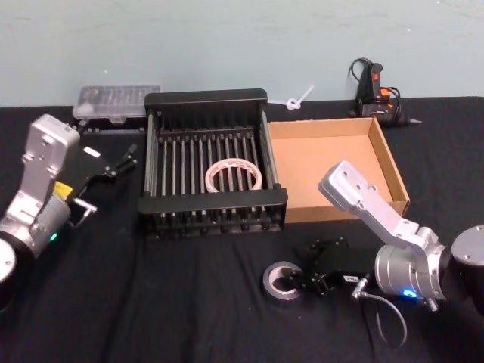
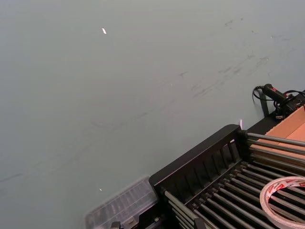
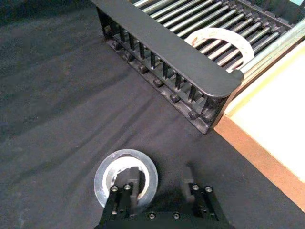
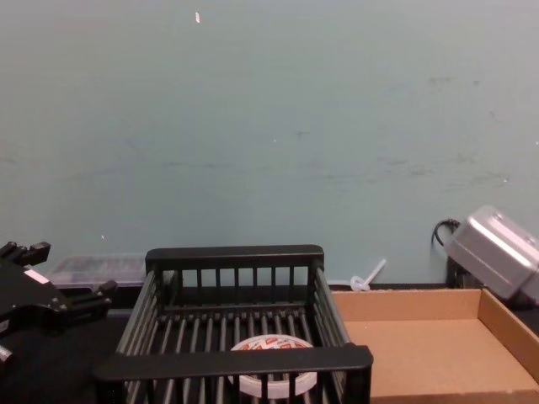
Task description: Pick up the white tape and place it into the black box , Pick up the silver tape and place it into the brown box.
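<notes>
Our right tool [image 3: 159,183] is spread open, low on the surface, one finger over the silver tape [image 1: 281,280] at 6 o'clock of the black box [image 1: 215,217]. A crooked squeeze may push it away. Our left tool [image 1: 106,176] looks open, parked at 9. We count two tapes, two boxes: white tape [image 1: 234,175] in black, brown box [image 1: 387,162] empty.

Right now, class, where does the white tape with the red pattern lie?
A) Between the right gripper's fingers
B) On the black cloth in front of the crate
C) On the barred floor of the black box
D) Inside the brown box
C: the white tape lies flat on the bars inside the black box, while the right gripper is down at the silver tape on the cloth.
</notes>
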Robot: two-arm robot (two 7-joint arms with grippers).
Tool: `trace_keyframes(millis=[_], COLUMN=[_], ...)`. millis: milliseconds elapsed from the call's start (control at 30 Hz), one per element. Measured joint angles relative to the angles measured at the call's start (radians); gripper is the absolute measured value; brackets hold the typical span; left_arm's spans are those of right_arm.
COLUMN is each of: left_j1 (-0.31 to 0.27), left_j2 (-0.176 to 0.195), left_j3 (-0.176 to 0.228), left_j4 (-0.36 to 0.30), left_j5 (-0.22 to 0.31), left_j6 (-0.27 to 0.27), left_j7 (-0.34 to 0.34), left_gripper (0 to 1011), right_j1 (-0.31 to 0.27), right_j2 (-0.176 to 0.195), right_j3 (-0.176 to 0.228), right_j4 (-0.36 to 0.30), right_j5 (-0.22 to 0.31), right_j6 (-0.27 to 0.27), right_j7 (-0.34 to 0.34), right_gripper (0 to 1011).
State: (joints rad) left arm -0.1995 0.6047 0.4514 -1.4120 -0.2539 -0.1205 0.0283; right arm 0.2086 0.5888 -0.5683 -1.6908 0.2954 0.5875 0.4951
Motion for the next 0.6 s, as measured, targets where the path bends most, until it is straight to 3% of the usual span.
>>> trace_keyframes(millis=[433, 600], left_j1=[0.000, 0.000], left_j2=[0.000, 0.000], left_j3=[0.000, 0.000], left_j4=[0.000, 0.000], left_j5=[0.000, 0.000], left_j6=[0.000, 0.000], left_j7=[0.000, 0.000], left_gripper=[1001, 1001], right_j1=[0.000, 0.000], right_j2=[0.000, 0.000], right_j3=[0.000, 0.000], right_j4=[0.000, 0.000], right_j5=[0.000, 0.000], right_j6=[0.000, 0.000], right_j7=[0.000, 0.000], right_gripper=[155, 131])
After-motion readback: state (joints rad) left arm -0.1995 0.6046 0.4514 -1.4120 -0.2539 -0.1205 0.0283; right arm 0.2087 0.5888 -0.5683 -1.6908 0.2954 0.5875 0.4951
